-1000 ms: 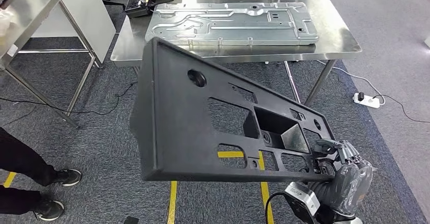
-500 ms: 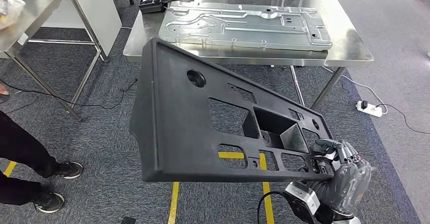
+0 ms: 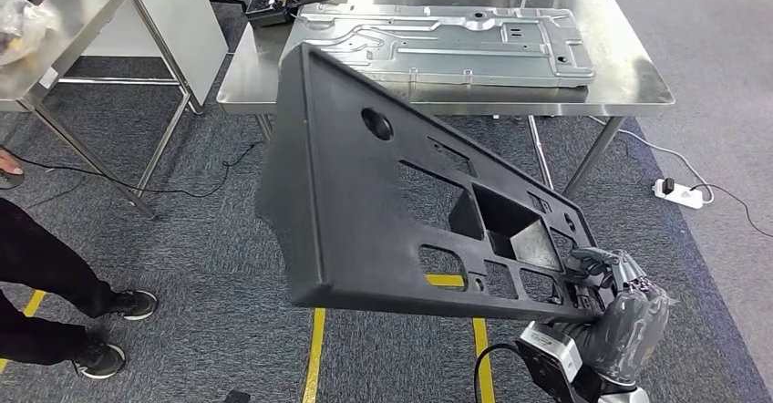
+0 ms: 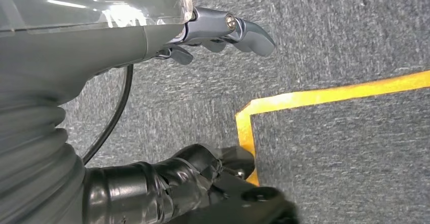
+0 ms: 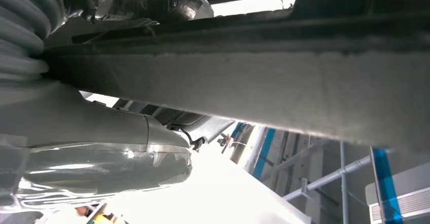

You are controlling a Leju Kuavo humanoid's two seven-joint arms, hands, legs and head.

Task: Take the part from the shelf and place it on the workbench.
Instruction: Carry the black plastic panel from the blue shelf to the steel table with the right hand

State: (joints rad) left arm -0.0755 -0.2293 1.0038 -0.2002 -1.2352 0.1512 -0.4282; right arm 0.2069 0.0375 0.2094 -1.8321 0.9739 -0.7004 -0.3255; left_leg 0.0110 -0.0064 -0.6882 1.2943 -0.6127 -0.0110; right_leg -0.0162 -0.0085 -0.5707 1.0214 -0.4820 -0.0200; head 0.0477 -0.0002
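A large black plastic panel with several cut-outs hangs tilted in front of me, its high corner toward the workbench. My right hand grips its lower right corner, fingers curled over the edge. In the right wrist view the panel's edge runs across right beside that hand. The steel workbench stands ahead and carries a stamped silver metal plate. My left hand hangs over grey carpet, thumb apart from the fingers, holding nothing.
A second steel table stands at the far left. A person's legs and shoes are at the left edge. A power strip and cables lie on the carpet by the workbench legs. Yellow tape marks the floor.
The whole view has shifted, so the camera has moved. The panel now sits further right and a little higher in the picture, still gripped at the same corner.
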